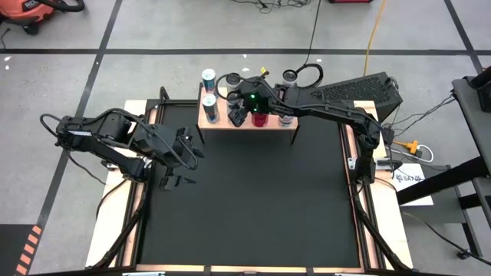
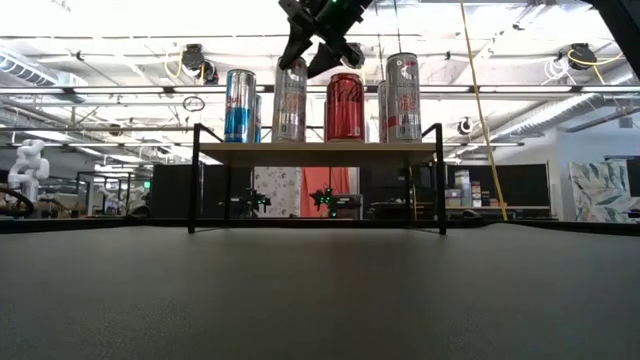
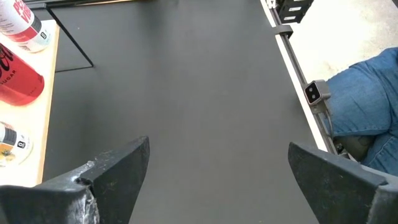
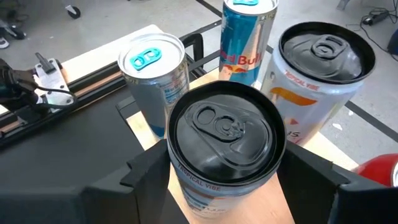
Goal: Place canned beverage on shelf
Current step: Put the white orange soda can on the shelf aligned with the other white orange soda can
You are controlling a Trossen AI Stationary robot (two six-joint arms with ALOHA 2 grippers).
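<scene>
The shelf [image 2: 320,149], a light-wood board on thin black legs, stands at the table's far edge. Several cans stand on it: a blue one [image 2: 240,105], a silver black-topped one [image 4: 224,143], a red one [image 2: 345,107] and a white one [image 2: 403,97]. My right gripper [image 4: 224,180] reaches in over the shelf and is shut on the silver can. A light-blue-topped can [image 4: 152,74] stands just beyond it. My left gripper [image 1: 180,172] hangs open over the black mat at the table's left, holding nothing. My right gripper pinches the silver can's upper side wall [image 4: 180,174], just below the black rim, one finger [image 4: 146,174] on each side. It comes from the table's right, slanting down. The can stands upright with its base [image 2: 290,138] on the shelf board.
The other cans stand close on both sides of the held one. A black mat [image 1: 253,199] covers the table between wooden edge strips. A person's leg in blue jeans [image 3: 367,106] shows beyond the table's edge in the left wrist view.
</scene>
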